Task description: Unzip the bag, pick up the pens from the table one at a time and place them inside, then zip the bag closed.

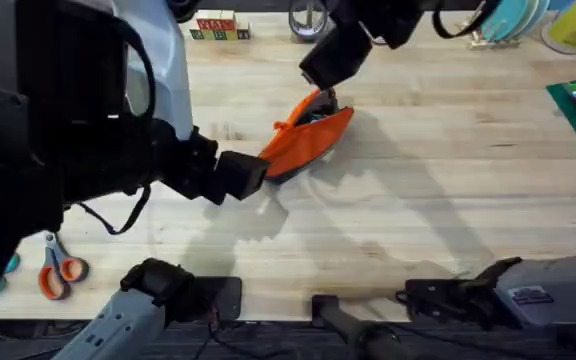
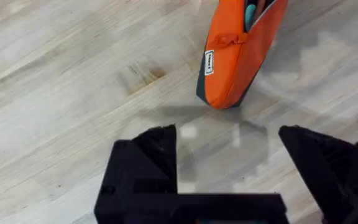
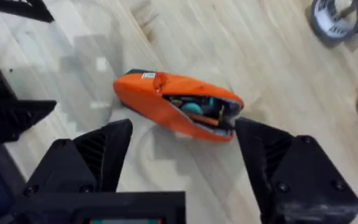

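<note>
Left tool point(image 2: 229, 162) sits released, its two black fingers point(image 2: 148, 155) spread wide over bare counter point(image 2: 55, 81), and the bag point(image 2: 238, 53) lies just beyond them, its near end close to but not touching the tips. From overhead I see my left arm reaching in from the upper left, low and stretched toward the middle, the tool point(image 1: 238, 175) just beside the bag's point(image 1: 303, 145) near end. The bag lies slantwise near the counter's point(image 1: 448, 210) middle, its far end unzipped, and through the right wrist camera I can see orange and teal things inside the opening. My right tool point(image 3: 182, 158) is also released, jaws wide, hovering above the bag point(image 3: 160, 102); overhead it hangs over the bag's far end. Open wood spreads to the right and front. Scissors point(image 1: 56, 270) lie at the near-left edge.
</note>
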{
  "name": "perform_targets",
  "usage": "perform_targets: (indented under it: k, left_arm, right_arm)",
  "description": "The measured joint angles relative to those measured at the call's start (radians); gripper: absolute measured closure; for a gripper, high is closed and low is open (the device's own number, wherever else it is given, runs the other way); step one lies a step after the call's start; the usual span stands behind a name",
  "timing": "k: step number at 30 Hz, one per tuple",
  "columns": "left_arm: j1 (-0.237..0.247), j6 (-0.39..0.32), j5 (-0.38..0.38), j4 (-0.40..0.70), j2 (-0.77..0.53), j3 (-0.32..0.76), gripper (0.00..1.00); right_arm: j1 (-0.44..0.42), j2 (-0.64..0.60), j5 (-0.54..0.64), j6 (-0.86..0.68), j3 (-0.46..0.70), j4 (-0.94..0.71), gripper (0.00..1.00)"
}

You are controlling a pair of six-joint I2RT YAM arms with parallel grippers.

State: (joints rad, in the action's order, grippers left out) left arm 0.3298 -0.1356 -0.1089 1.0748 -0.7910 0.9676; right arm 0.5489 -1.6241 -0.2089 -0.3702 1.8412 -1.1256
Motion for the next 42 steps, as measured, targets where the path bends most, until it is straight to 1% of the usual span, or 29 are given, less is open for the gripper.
perform_targets:
  k: [3, 8, 17, 21, 32, 42]
  left_arm:
    - [0.000, 0.000, -0.001, 0.000, 0.000, 0.000, 0.008]
    - [0.000, 0.000, -0.002, 0.000, 0.000, 0.000, 0.008]
    - [0.000, 0.000, -0.002, 0.000, 0.000, 0.000, 0.008]
    - [0.000, 0.000, -0.002, 0.000, 0.000, 0.000, 0.008]
    - [0.000, 0.000, -0.002, 0.000, 0.000, 0.000, 0.008]
    - [0.000, 0.000, -0.002, 0.000, 0.000, 0.000, 0.008]
  right_arm:
    - [0.017, 0.000, 0.019, 0.000, 0.000, 0.030, 0.005]
    - [0.019, -0.019, 0.034, 0.000, 0.000, 0.040, 0.004]
    - [0.034, -0.132, 0.041, 0.000, 0.000, 0.045, 0.004]
    - [0.041, -0.164, 0.041, 0.000, 0.000, 0.053, 0.005]
    - [0.045, -0.213, 0.041, 0.005, 0.000, 0.057, 0.005]
    - [0.050, -0.235, 0.041, 0.065, 0.000, 0.090, 0.005]
